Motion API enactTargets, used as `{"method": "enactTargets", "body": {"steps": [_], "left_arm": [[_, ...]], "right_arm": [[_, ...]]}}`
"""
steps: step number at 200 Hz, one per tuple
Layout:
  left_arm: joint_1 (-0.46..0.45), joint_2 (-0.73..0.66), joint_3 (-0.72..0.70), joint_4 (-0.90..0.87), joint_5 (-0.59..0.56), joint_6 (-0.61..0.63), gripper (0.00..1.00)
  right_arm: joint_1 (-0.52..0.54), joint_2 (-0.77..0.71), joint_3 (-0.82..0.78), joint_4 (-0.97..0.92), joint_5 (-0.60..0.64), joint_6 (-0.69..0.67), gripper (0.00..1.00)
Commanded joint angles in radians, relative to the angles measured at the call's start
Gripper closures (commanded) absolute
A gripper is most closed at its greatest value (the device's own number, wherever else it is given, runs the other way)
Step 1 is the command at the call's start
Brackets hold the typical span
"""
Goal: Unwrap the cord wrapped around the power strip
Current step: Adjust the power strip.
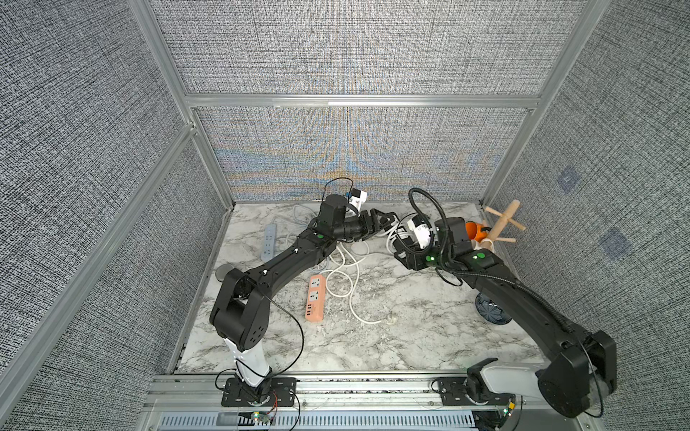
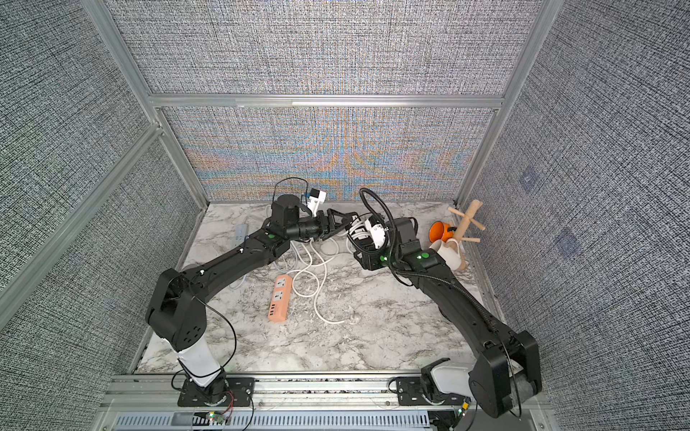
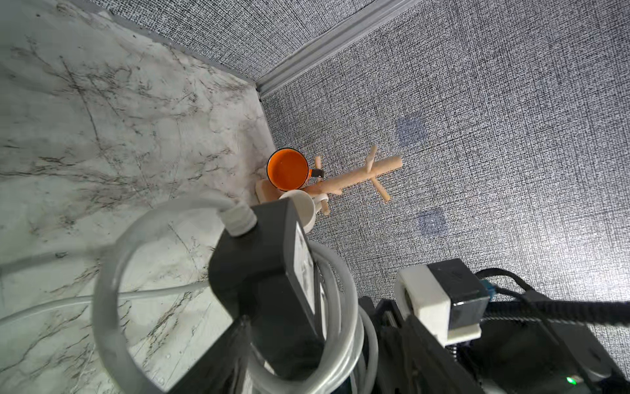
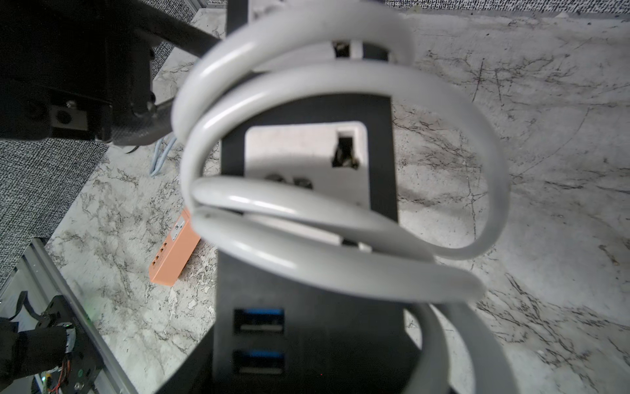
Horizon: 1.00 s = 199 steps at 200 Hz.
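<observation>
Within grey fabric walls, above marble tabletop, black power strip

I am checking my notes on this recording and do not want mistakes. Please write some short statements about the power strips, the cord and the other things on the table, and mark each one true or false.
1. The white cord loops around the black power strip. True.
2. The orange power strip is lifted off the table. False: it lies flat on the table, and no hand touches it.
3. The black power strip has two blue USB ports. True.
4. The wooden mug tree stands in the middle of the table. False: it stands at the far right corner, by the wall.
5. An orange mug is at the wooden mug tree. True.
</observation>
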Motion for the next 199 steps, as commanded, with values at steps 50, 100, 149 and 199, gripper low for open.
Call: {"method": "enactTargets", "body": {"steps": [50, 100, 149, 199], "left_arm": [[-0.005, 0.042, 0.003, 0.054, -0.027, -0.015, 0.11], [-0.006, 0.091, 0.008, 0.148, -0.023, -0.100, 0.30], [-0.005, 0.120, -0.047, 0.265, -0.057, -0.199, 0.53], [0.017, 0.149, -0.069, 0.349, -0.088, -0.297, 0.79]], "right_arm": [[0.011, -0.004, 0.017, 0.104, -0.072, -0.014, 0.84], [0.043, 0.023, 0.027, 0.115, -0.088, -0.053, 0.85], [0.044, 0.049, 0.053, 0.101, -0.106, -0.081, 0.86], [-0.020, 0.043, 0.128, 0.014, -0.171, -0.117, 0.34]]}}
